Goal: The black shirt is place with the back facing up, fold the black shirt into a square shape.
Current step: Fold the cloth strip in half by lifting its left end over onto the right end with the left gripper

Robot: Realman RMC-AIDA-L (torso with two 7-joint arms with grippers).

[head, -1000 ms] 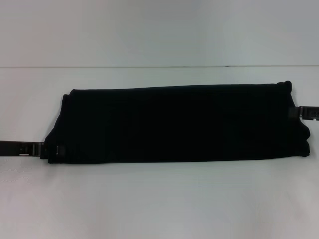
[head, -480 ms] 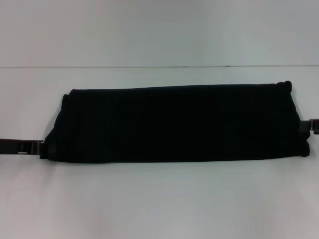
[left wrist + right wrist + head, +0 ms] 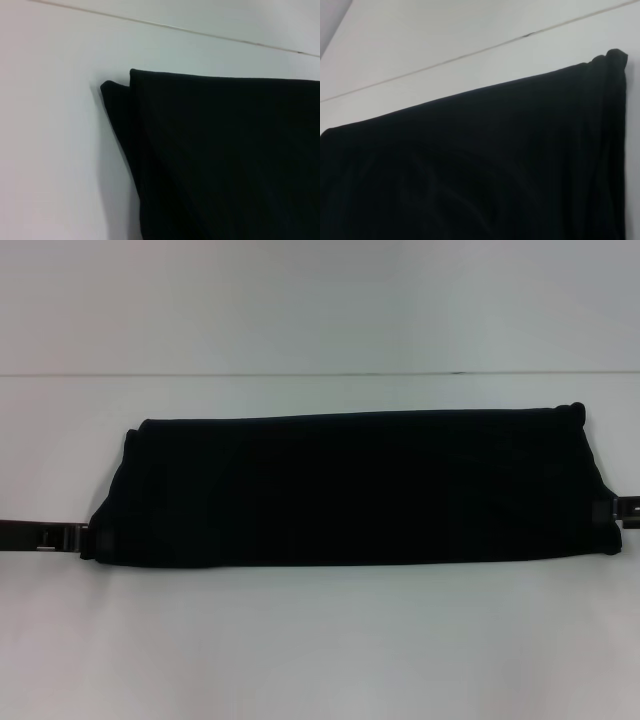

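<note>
Black shirt folded into a long band, a gripper at each end.

The large plain black soft-fabric shirt (image 3: 350, 488) lies flat on the white table (image 3: 320, 640), folded into a wide strip, with no lettering showing. The left gripper (image 3: 88, 539) meets its near left corner, the right gripper (image 3: 606, 510) its right edge. I cannot tell whether either is clenched or released. Both wrist views show only layered black fabric edges.

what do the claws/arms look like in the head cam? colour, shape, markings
Little shows. Left claw: thin, flat, dark bar with small pale metallic marks along it. Right claw: similar dark bar, with a lighter grey rectangular block at its tip. No cables or lettering visible; wrist views show neither claw.
</note>
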